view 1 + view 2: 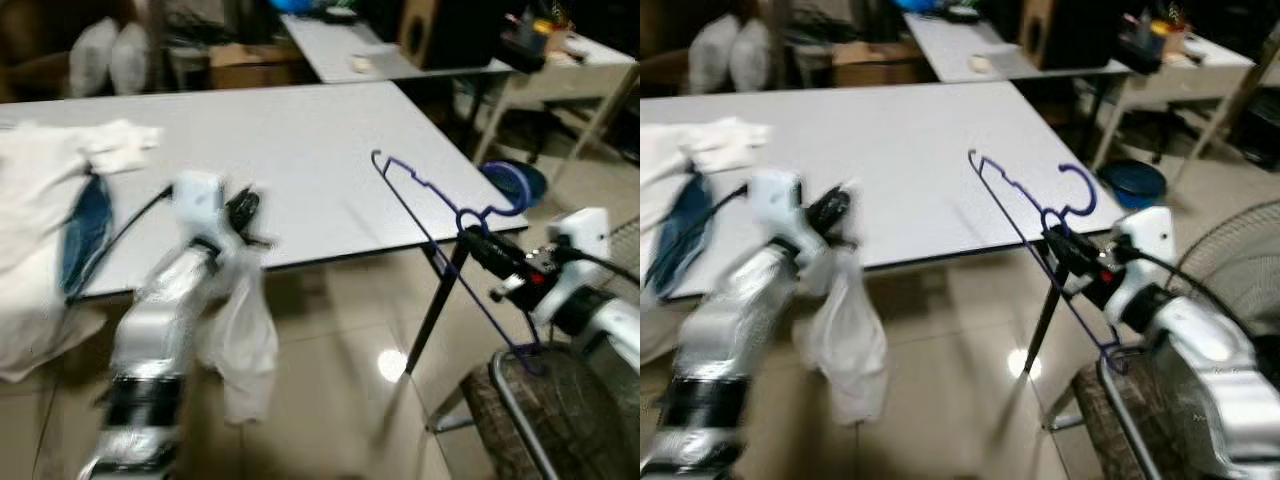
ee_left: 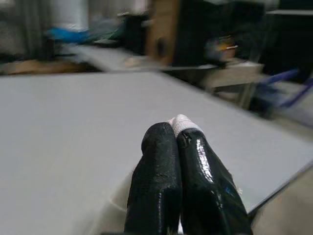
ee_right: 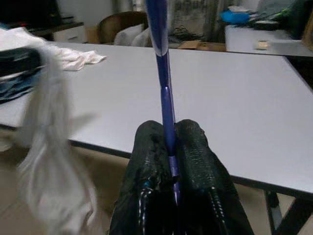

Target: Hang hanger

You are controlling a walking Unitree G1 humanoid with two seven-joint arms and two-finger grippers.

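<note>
So the right gripper (image 1: 478, 243) is clamped tight on a thin blue plastic hanger (image 1: 440, 232), fingers pinching one slanted bar near the neck. It's held up in the air just off the front right corner of the big white rectangular table (image 1: 300, 150), hook (image 1: 500, 205) pointing away from the robot, low end down by a round wire-framed fan (image 1: 545, 415) on the floor.

Left gripper (image 1: 243, 208) sits at the table's front edge, fingers squeezed together on a limp white piece of cloth (image 1: 240, 335) that dangles below the tabletop. Further left there's a heap of white clothes (image 1: 40, 210) with something dark blue (image 1: 85, 230) in it, hanging over the edge.

Middle of the table is bare. Behind it stands a 2nd grey table (image 1: 350, 50), plus 2 white pillows (image 1: 108, 55). Beyond the corner there's a blue round basin (image 1: 515, 180) on the glossy beige tiled floor (image 1: 340, 400). Everything's a bit blurry.
</note>
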